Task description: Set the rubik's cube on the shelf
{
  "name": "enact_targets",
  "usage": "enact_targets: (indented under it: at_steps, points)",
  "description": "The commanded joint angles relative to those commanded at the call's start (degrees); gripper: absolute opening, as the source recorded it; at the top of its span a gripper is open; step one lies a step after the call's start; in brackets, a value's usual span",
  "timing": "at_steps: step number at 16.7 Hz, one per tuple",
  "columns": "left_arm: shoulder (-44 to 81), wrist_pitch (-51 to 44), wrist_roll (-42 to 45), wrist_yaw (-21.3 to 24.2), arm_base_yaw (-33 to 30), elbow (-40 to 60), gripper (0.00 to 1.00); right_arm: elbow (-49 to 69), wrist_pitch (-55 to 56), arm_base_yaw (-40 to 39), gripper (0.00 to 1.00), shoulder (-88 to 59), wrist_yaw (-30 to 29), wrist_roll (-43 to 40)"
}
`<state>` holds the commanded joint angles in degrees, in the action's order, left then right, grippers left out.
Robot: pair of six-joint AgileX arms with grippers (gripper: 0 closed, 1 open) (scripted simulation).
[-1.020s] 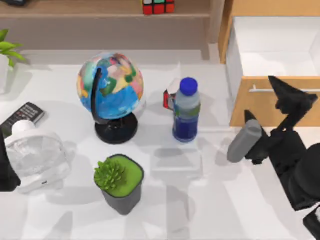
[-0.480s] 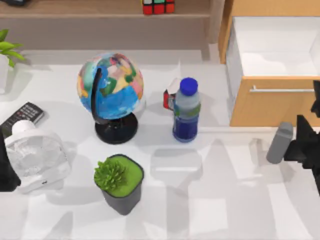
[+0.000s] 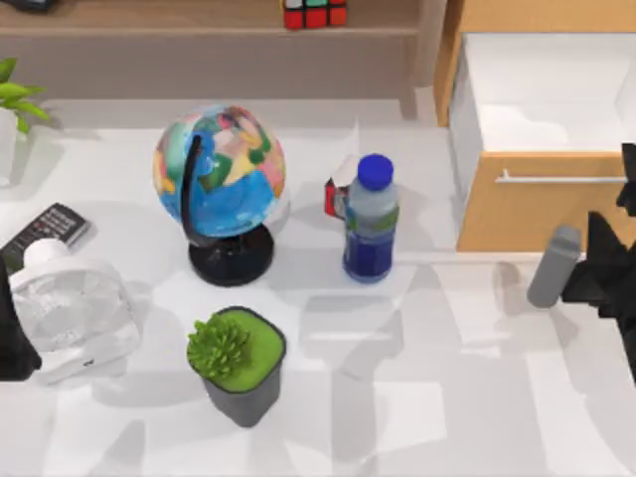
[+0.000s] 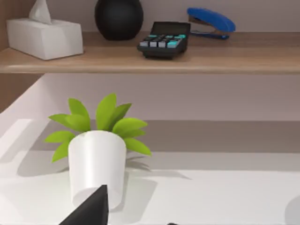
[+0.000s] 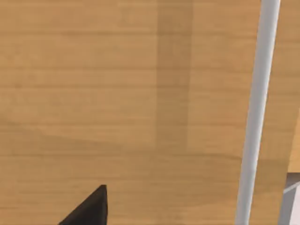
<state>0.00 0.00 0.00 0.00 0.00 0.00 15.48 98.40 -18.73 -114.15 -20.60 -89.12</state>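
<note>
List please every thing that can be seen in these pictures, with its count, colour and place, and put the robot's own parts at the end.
rubik's cube: 1, red, green, yellow, on the shelf, top view's upper middle
shelf: 1, light-brown wood, along the back
globe: 1, blue and multicoloured, black stand, table centre-left
water bottle: 1, clear with blue cap, table centre
small box: 1, red and white, behind the bottle
potted succulent: 1, green in dark pot, front centre
fan: 1, white, left side
remote: 1, black, left side
leafy plant: 1, green in white pot, far left
drawer: 1, light wood, silver handle, open, right
tissue box, black vase, calculator, stapler: 1 each, on the shelf
right arm: black and grey, right edge, before the drawer
left arm: black, left edge
</note>
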Motion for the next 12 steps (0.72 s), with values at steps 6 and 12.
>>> enact_targets:
  at_steps: [6, 12]
  points:
    - [0.0, 0.0, 0.0, 0.0, 0.0, 0.0, 1.0, 2.2, -2.1, 1.1, 1.0, -0.1, 1.1, 0.0]
    - [0.0, 0.0, 0.0, 0.0, 0.0, 0.0, 1.0, 2.2, -2.1, 1.1, 0.7, -0.1, 1.1, 0.0]
